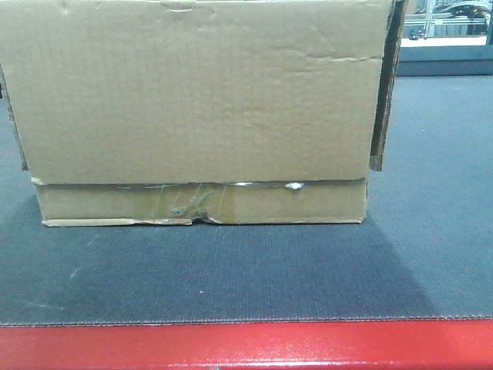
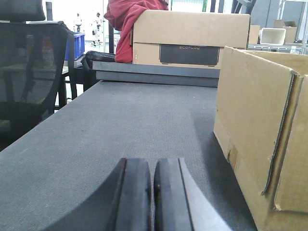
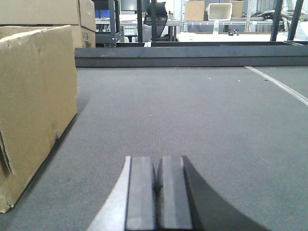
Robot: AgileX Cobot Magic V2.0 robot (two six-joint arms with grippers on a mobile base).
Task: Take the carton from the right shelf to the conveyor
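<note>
Front view: carton (image 1: 192,108) sitting flat on conveyor (image 1: 231,277), filling most of frame, w/ crinkled clear tape (image 1: 185,202) running along lower seam and deep upper part overlapping base. Resting a bit back from red front edge (image 1: 246,345), belt showing between.

Left wrist view: left gripper (image 2: 152,197) hanging low over belt, pads pressed together w/ only a thin seam between (closed, holding nothing). Sitting to its right, apart from it: carton (image 2: 255,130), side flap gaping slightly at corner. Showing farther back: second cardboard box (image 2: 190,36) w/ red cloth (image 2: 126,21) draped beside it, mesh office chair (image 2: 33,72) off belt at left.

Right wrist view: right gripper (image 3: 159,192) likewise closed on nothing, low over belt, carton (image 3: 33,101) standing off to its left, not touching. Shelf visible in background of both wrist views.
</note>
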